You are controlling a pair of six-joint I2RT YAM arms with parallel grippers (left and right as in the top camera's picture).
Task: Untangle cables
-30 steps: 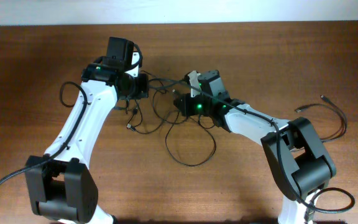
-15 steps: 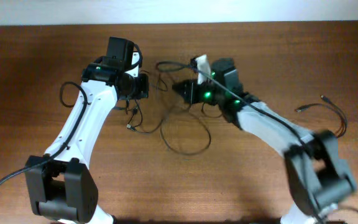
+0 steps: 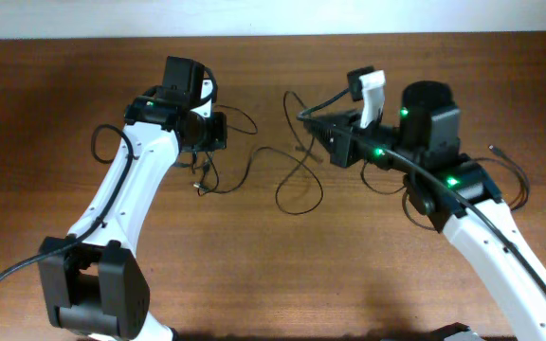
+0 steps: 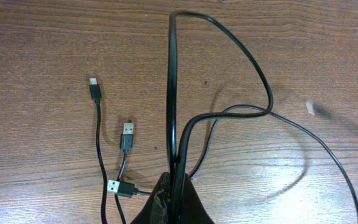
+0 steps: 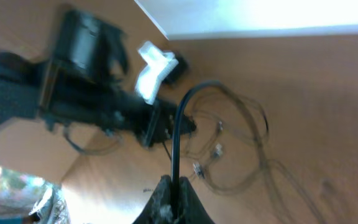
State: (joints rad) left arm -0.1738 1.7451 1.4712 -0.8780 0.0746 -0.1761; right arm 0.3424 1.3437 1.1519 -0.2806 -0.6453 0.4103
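Black cables [image 4: 171, 93] run pinched from left end effector [image 4: 173, 194] to right end effector [image 5: 171, 194].

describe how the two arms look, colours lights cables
Both alike: the left arm and right arm have white links between bulky black joint housings, small green lights on them, and a thick black cable along each. The left gripper and right gripper have dark fingers.

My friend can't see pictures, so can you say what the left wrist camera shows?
The left pincer, at the bottom edge, is shut on a black cable that runs up and loops back round on the right. Three small plugs lie left of it on the wooden table.
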